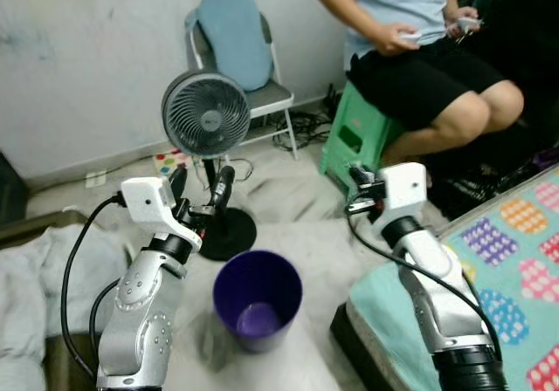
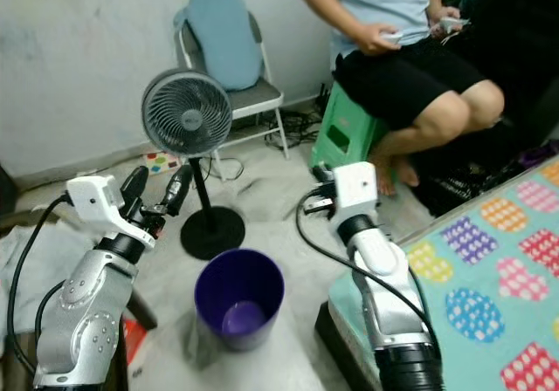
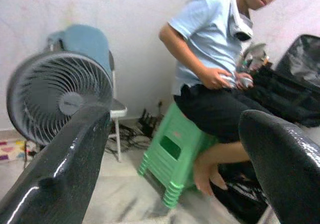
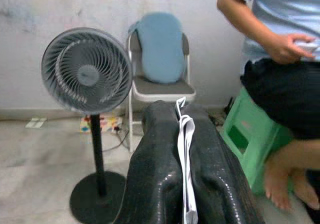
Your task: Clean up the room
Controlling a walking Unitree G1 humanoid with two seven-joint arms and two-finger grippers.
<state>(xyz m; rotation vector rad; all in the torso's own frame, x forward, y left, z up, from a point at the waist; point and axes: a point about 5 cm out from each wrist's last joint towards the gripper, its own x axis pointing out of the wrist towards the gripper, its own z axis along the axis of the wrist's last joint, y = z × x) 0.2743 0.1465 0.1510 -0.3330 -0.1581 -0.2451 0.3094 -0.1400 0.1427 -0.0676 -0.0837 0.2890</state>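
Right wrist view: the right gripper (image 4: 183, 134) is raised level, its fingers pinched tight on a white scrap of paper (image 4: 186, 174). The left gripper (image 2: 157, 190), spread wide and empty, hovers above and to the left of the purple bin (image 2: 239, 308) on the floor.

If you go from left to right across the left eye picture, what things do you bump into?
White cloth → left gripper → purple bin → right gripper → patterned bed cover.
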